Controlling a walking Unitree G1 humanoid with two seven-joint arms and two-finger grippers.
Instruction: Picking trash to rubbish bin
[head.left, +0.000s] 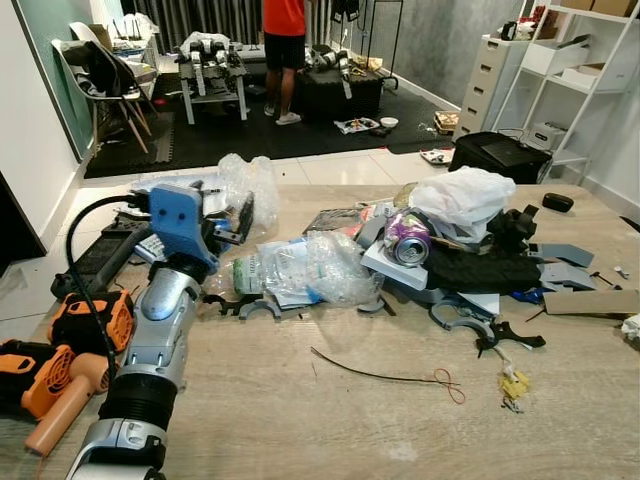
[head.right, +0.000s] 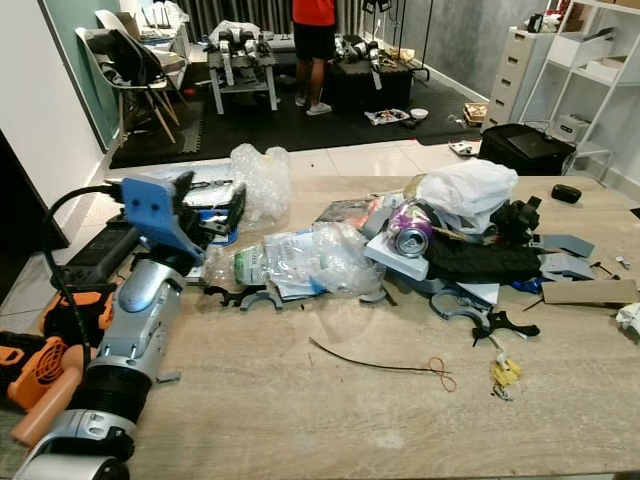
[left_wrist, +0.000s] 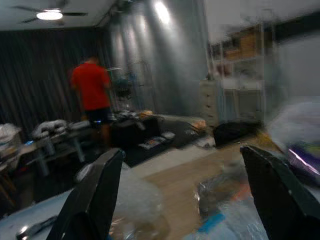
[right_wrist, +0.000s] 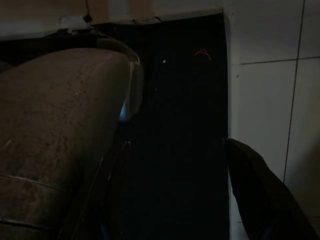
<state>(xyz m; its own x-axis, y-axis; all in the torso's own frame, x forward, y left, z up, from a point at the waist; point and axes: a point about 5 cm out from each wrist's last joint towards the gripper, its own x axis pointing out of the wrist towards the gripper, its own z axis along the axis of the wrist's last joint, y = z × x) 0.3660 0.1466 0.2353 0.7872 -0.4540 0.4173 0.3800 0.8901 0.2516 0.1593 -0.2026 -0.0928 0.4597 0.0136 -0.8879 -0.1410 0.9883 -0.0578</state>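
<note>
Crinkly clear plastic is what I'm going for first, imo the easiest trash on this table (head.left: 300, 420). Left gripper (left_wrist: 182, 200) is up over the table's left side w/ its fingers (left_wrist: 92, 197) spread wide apart, nothing between them, pointing toward the back of the room, near the plastic bag (head.left: 300, 268) heaped mid-table but not touching. Right gripper (right_wrist: 172, 195) hangs idle down by the floor tiles, fingers apart too.

Plan for doing this well: come in low, get one finger under a thick fold, not the thin edge, or it'll just slip out. Watch the purple can (head.left: 408, 240) and white bag (head.left: 462, 198) just to the right, easy to drag those along. Can't make out a bin from here, so I'll have to turn after the grab. Person in a red top (head.left: 284, 15) at the back of the room, well apart, but keep an eye out.
</note>
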